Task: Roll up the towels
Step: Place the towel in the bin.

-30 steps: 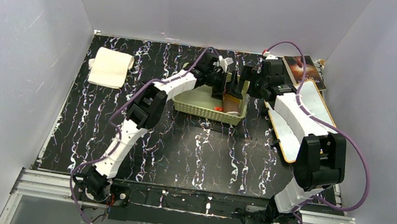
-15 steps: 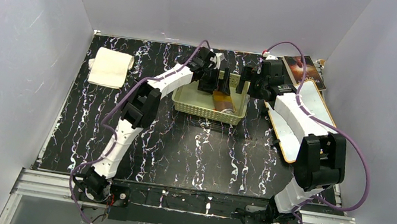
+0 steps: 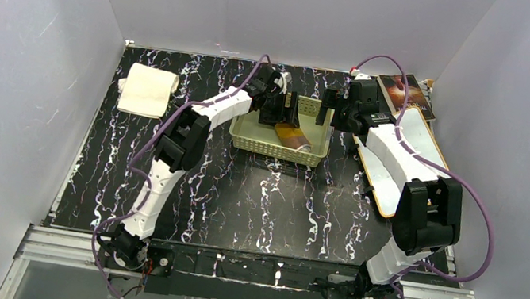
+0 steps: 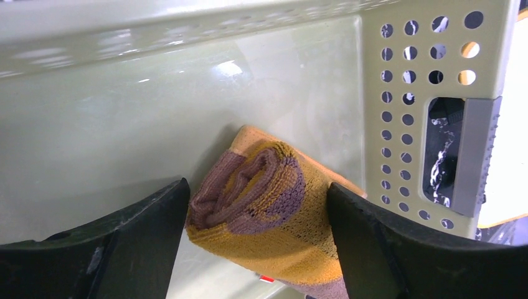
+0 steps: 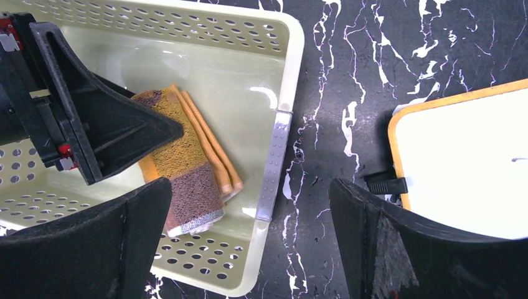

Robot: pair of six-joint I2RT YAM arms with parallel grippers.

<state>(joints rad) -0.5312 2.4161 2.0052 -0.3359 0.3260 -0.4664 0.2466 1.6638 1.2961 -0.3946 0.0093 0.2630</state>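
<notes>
The mustard-yellow and brown towel (image 3: 290,134) lies rolled on the floor of the pale green basket (image 3: 270,149). In the left wrist view its rolled end (image 4: 261,199) shows between the fingers of my left gripper (image 4: 257,187), which stand open on either side of it; whether they touch it I cannot tell. My right gripper (image 5: 250,187) hangs open over the basket's right wall (image 5: 274,162), empty, with the towel (image 5: 180,162) just to its left. The cream-white towel (image 3: 146,91) lies folded at the table's far left, away from both arms.
A white board with an orange rim (image 3: 406,152) lies right of the basket, under the right arm. A dark book (image 3: 407,96) sits at the far right corner. Grey walls close in the table on three sides.
My left gripper has pulled back to the left inside the basket. The yellow towel has shifted a little to the left on the basket floor. The right arm has not moved.
</notes>
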